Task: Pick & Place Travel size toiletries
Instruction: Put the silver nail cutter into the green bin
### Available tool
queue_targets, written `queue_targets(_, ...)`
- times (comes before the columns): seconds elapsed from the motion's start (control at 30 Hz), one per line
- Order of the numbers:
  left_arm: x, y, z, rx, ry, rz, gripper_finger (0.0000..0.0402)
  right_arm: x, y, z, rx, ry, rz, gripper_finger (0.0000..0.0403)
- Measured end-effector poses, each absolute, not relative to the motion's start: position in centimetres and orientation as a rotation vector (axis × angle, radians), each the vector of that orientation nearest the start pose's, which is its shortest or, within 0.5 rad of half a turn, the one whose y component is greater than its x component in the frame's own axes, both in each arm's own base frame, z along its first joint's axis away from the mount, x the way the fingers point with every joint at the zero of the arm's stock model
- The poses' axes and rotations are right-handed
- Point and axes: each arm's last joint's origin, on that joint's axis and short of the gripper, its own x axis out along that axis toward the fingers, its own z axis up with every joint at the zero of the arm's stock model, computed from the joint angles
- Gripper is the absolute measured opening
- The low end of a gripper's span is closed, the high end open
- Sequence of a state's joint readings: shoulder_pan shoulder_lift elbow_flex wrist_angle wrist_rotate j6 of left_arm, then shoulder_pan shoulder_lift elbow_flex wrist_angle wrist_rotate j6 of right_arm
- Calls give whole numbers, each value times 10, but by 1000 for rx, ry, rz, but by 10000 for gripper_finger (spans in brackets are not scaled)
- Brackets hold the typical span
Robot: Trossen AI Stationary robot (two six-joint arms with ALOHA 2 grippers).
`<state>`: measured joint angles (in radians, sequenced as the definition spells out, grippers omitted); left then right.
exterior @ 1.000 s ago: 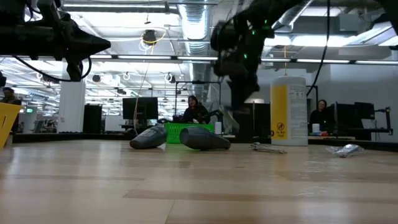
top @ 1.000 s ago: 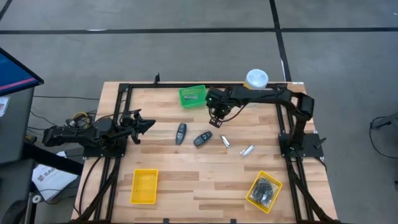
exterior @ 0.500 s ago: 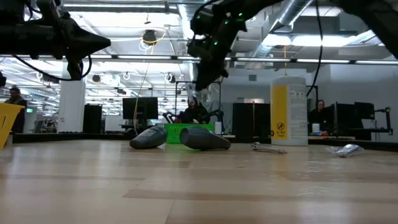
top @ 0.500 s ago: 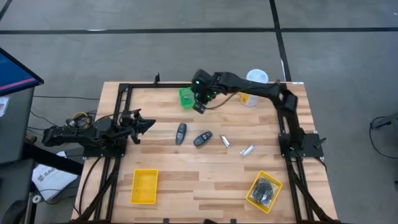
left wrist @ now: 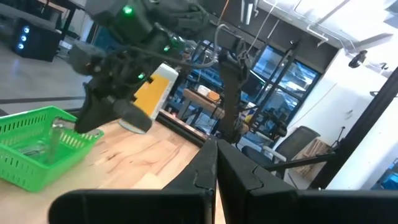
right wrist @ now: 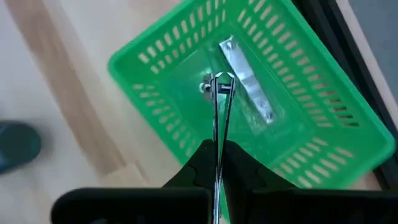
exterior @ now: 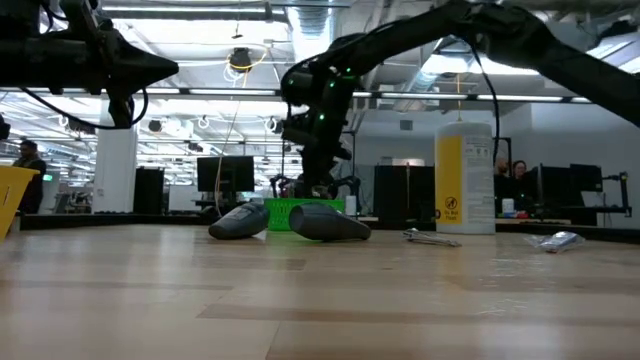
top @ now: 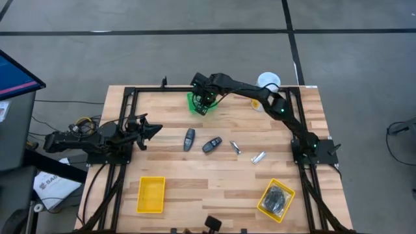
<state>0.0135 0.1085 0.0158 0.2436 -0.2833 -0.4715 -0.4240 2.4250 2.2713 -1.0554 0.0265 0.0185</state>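
Hovering above the green plastic mesh tray [right wrist: 261, 118], the right gripper [right wrist: 216, 163] is being held with its jaws pinching a slim silvery metal clipper [right wrist: 219, 106] edge-on. Another silvery metal piece [right wrist: 245, 81] is lying inside the tray. Two dark elongated oval pieces [top: 189, 138] [top: 211, 144] and two more silvery pieces [top: 236, 147] [top: 259, 156] are lying on the wooden table [top: 214, 188], well apart from the tray. The left gripper [top: 151, 131] is being kept far from the tray, jaws pressed together on nothing.
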Motion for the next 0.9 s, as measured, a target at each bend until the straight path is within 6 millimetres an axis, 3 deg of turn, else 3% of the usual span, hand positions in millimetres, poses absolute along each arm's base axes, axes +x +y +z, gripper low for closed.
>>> queue_targets(0.1,101,9,184,-487,-217,256,0,462,-210,199,267,1219,-407,8)
queue_targets(0.6,101,9,184,-485,-218,256,0,461,-213,202,256,1222,-435,40)
queue_targets(0.8,101,9,184,-484,-217,256,0,458,-212,207,252,1226,-418,98)
queue_targets(0.9,101,9,184,-485,-218,256,0,449,-207,230,267,1224,-390,141)
